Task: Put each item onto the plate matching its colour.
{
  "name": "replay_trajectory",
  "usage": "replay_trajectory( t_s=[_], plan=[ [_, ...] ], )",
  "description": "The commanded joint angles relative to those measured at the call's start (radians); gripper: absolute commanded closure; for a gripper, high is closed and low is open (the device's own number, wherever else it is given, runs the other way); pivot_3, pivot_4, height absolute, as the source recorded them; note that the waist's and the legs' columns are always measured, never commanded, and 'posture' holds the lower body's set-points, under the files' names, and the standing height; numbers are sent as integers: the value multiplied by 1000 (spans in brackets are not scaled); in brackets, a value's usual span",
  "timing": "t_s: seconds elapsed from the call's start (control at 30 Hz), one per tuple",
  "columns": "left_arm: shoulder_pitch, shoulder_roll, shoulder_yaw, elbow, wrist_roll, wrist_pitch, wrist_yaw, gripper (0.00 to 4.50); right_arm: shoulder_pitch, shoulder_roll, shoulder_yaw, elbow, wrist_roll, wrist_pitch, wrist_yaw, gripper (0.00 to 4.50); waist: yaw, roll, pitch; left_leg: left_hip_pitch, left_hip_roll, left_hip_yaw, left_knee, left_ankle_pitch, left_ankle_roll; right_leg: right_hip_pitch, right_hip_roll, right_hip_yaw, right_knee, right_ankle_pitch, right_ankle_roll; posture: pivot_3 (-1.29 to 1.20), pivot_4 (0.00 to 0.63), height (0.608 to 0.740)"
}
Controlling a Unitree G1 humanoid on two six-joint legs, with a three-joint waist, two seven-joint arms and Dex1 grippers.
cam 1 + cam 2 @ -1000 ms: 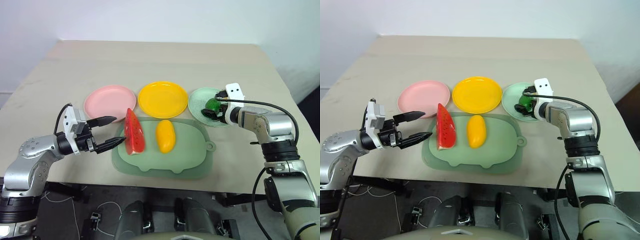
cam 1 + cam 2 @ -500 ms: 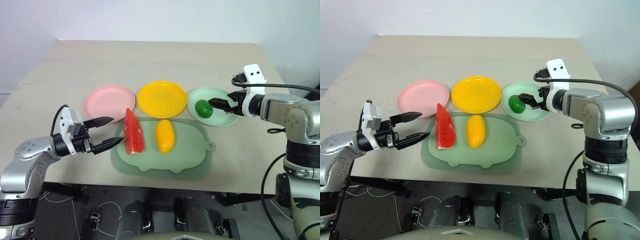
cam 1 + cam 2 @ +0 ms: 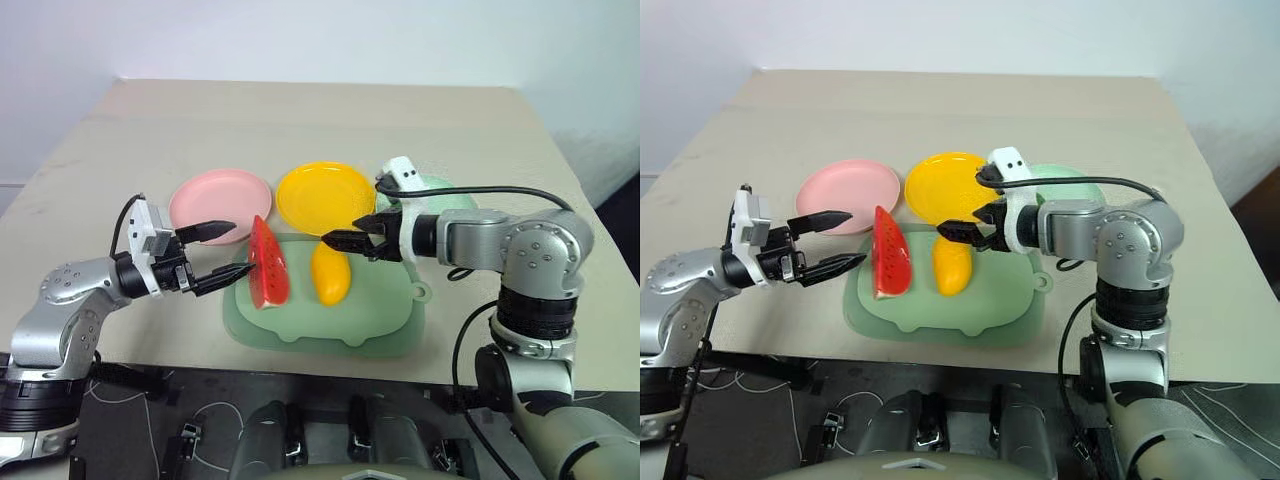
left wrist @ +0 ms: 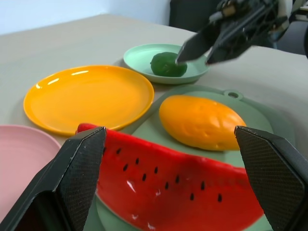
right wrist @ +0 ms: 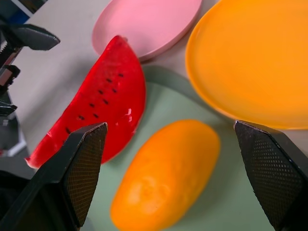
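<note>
On the pale green mat [image 3: 300, 325] the watermelon wedge [image 3: 266, 265] and mango [image 3: 330, 271] lie side by side, the left gripper [image 3: 222, 255] spread open beside the wedge and the right gripper [image 3: 340, 241] open and empty above the mango. Beyond stand the pink plate [image 3: 220, 205] and yellow plate [image 3: 322, 195]. The left wrist view reveals the green fruit [image 4: 168, 64] resting on the mint plate [image 4: 139, 55], hidden behind the right arm in the head views.

Head eyes look down over the table [image 3: 300, 120]; both wrist views sit close, sharing the mango [image 5: 166, 175]

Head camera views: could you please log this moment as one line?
green fruit: on mint plate | right gripper: open over mango | left gripper: open beside watermelon wedge
</note>
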Motion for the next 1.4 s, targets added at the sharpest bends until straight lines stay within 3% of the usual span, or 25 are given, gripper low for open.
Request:
replay_trajectory(
  t_s=[0.03,0.5,0.87,0.97,1.1,1.4],
  plan=[
    [-21,5,-4,-19,-2,12,3,0,-18,15,17,27,49,7,-60,36,0,0,0,0,0,0,0,0,0,0,0,0,0,0,0,0,150,696],
    [-17,10,1,27,12,-18,-39,0,43,79,144,69,237,7,-314,36,-4,0,0,0,1,0,0,0,0,0,2,0,0,0,0,0,150,696],
    [-6,6,7,43,21,-43,-51,0,37,18,247,48,103,7,-274,36,-15,0,0,0,1,0,0,0,0,0,2,0,0,0,0,0,150,696],
    [-1,8,12,43,20,-46,-53,0,36,34,234,25,76,7,-244,545,-21,0,0,0,1,0,0,1,-1,0,2,0,1,0,0,0,150,696],
    [-1,8,15,39,16,-43,-51,0,25,37,214,1,49,7,-198,1614,-23,0,0,0,1,0,0,1,0,0,2,1,0,0,0,0,150,696],
    [8,15,32,28,16,-39,-38,0,-61,-11,130,-43,18,-123,-41,1614,-22,0,0,0,1,0,0,1,-1,0,2,1,0,0,0,0,150,696]
  ],
)
